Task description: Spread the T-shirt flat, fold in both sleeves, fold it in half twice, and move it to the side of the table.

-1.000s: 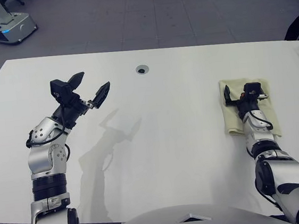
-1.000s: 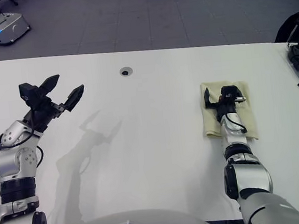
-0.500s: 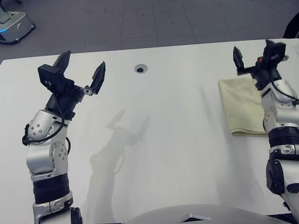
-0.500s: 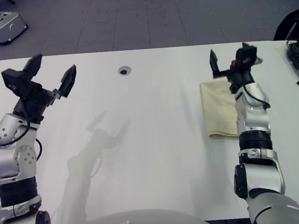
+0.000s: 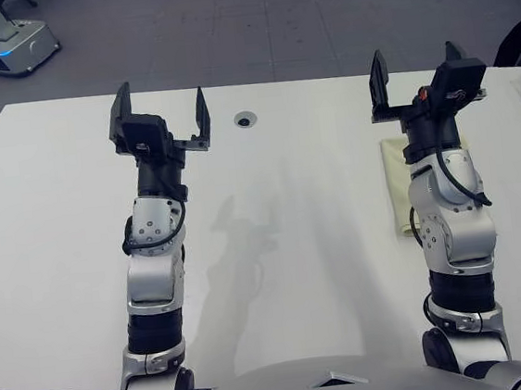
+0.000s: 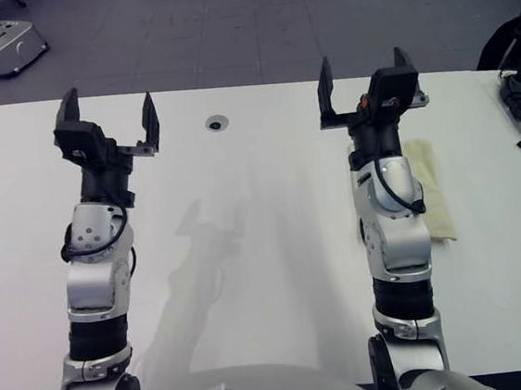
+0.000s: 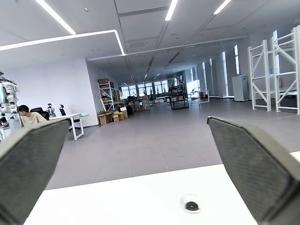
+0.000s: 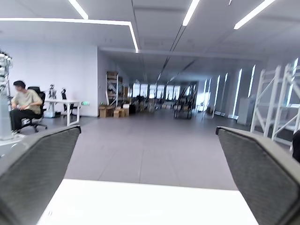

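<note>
At the right side of the table the T-shirt lies folded small (partly behind the right arm), and with the left gripper and right gripper both raised, fingers apart and empty, the task looks complete.
</note>
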Motion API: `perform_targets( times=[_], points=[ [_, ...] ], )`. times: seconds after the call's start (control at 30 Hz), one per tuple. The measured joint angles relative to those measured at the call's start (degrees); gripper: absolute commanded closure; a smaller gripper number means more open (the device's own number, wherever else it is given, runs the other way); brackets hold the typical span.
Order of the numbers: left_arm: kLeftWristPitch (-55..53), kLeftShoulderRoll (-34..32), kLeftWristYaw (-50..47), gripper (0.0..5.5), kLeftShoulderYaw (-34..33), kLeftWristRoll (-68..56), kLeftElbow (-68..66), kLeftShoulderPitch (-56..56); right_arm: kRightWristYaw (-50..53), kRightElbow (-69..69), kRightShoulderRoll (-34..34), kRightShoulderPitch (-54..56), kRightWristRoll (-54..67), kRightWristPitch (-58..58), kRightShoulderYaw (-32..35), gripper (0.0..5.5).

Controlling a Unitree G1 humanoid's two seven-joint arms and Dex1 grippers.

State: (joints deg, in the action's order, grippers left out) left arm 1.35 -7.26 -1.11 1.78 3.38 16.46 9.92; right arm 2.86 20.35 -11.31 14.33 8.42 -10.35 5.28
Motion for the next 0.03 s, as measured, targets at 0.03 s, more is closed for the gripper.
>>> perform_targets(
  times=[0.03],
  points=[
    [1.7, 0.2, -0.3, 0.10, 0.6, 1.1, -0.1, -0.2, 0.0, 0.0, 0.2, -0.3, -0.3, 1.1, 0.3, 0.13]
  ],
)
